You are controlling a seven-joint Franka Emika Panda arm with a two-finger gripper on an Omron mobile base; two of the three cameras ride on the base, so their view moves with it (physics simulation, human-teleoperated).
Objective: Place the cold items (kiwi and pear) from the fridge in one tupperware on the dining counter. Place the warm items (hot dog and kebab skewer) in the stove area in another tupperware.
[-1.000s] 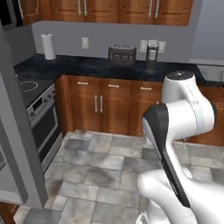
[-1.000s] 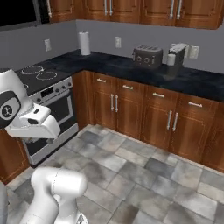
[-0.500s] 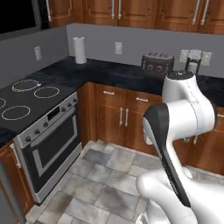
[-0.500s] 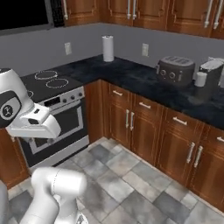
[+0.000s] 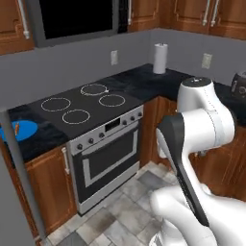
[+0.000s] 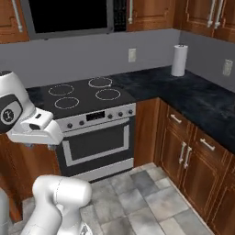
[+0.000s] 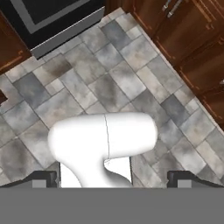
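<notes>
Claw (image 7: 116, 178) released, jaws at full spread, nothing between the tips. It hangs tucked close to my base and points straight down, which I judge is a travel pose: folded in so nothing snags on the cabinetry.

Directly under the claw: my own white arm base, well apart from the tips.

Ahead of the claw and a little to its left: stove (image 6: 92, 133), its oven door facing me and four burner rings on top, below claw height. This is the warm-items area, so I judge that the base faces it on purpose.

Right of the stove, running away round the corner: dark counter (image 6: 183, 92) over wooden cabinets (image 6: 193, 151).

Far to the right, against the wall, upright: paper towel roll (image 6: 179, 59). Not part of the job.

To the left of the claw, on the counter just beside the stove: blue plate (image 5: 26, 132).

On that plate: thin orange-brown piece (image 5: 17, 128) (too small to say whether hot dog or kebab skewer). Lying flat on the plate, it looks reachable from above.

Judgement: approach stage, no warm item grasped yet. Next, the base needs to bring the claw to the plate.
</notes>
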